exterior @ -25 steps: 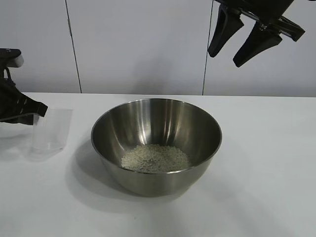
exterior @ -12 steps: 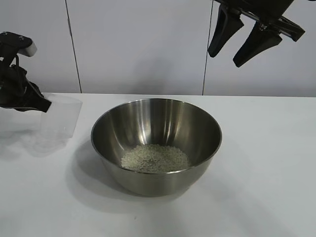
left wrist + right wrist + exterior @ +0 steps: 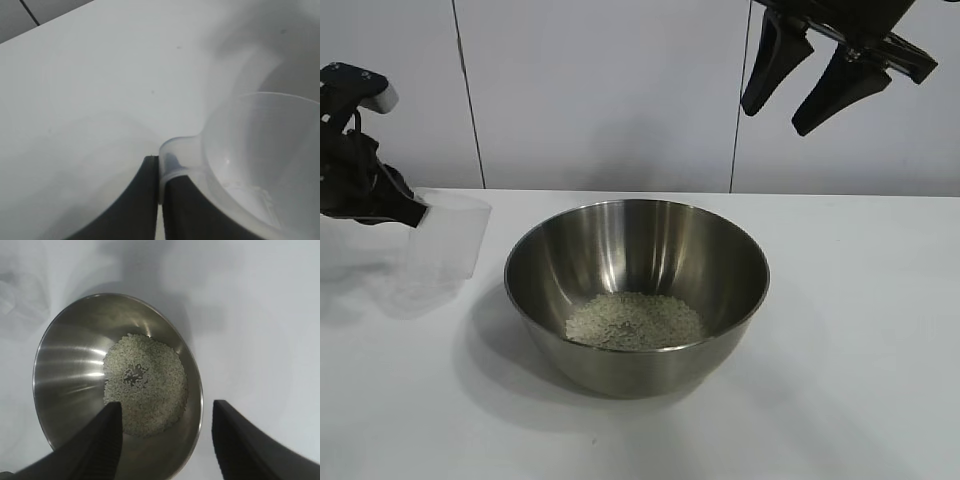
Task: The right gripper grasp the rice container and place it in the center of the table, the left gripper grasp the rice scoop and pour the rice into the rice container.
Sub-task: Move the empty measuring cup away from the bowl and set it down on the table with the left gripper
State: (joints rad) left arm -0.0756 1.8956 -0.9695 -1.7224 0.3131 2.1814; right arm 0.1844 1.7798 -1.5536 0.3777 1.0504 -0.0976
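The left gripper (image 3: 408, 212) was clamped on the tab handle of the rice scoop (image 3: 448, 235), its fingers (image 3: 145, 200) pressed together with the thin tab between them. It held the cup upright just above the bench (image 3: 860, 330), to the left of the rice container (image 3: 637, 292) and apart from its rim. The scoop looked empty in the wrist view, while the rice (image 3: 635, 320) already lay in a low heap at the bottom of the bowl, so the pour seemed done.

The pinch was only on a small, smooth tab; I judged the cup could twist or slip out if the arm swung quickly, or tip over if set down at a slant. A swing toward the bowl might also knock its rim and shift it.

The right gripper (image 3: 802, 85) hung high above the bowl's far right side, jaws apart and holding nothing, clear of the left arm's path. Nothing else stood on the bench near the scoop.
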